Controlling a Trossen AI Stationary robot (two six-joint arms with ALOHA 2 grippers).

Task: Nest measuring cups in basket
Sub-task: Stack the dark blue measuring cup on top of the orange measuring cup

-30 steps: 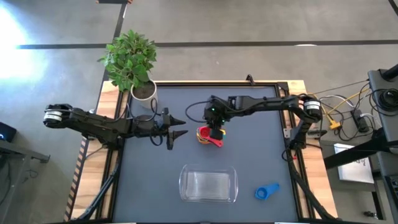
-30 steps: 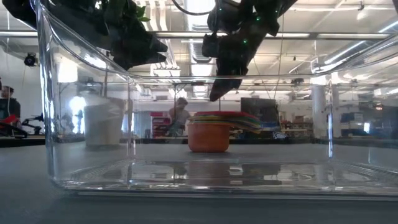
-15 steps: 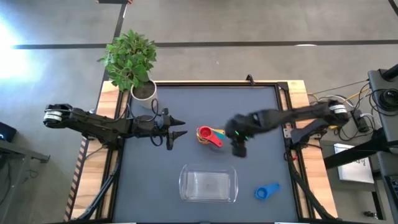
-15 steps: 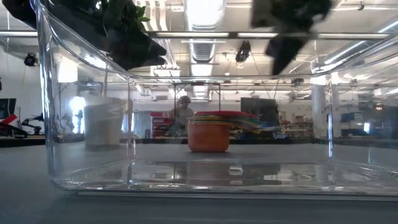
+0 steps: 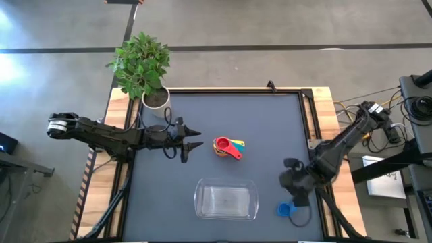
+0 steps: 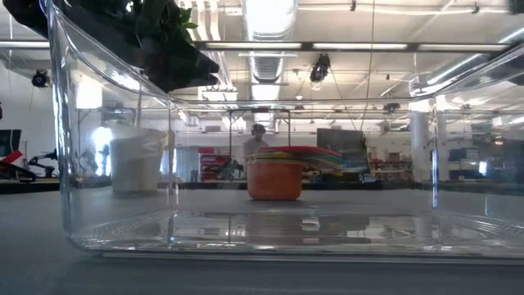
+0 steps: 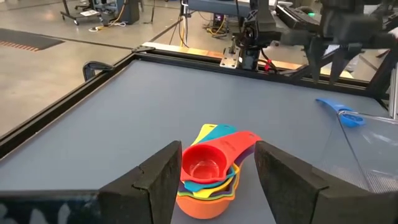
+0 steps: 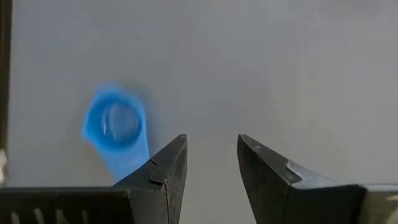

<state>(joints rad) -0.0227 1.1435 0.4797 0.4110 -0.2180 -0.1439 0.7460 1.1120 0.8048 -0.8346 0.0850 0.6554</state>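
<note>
- A dark grey desk (image 5: 270,121) with a wooden border stands on a polished concrete floor; the low view looks across it into a large workshop hall with bright ceiling lights.
- A leafy plant in a white pot (image 5: 156,99) stands at the far left corner of the desk.
- The clear basket (image 5: 226,200) sits near the front edge, around the middle, with nothing inside it.
- A nested stack of measuring cups (image 5: 227,147) rests on the desk behind the basket and apart from it: a red cup on top, with yellow, teal and orange showing beneath and handles fanned toward the right.
- The blue measuring cup (image 5: 289,208) lies alone to the right of the basket, near the front edge.
- The right gripper (image 5: 298,196) hangs above the desk just beside the blue cup, fingers (image 8: 168,168) spread and holding nothing.
- The left gripper (image 5: 191,144) waits left of the stack, pointing at it, fingers (image 7: 163,177) spread and holding nothing.
</note>
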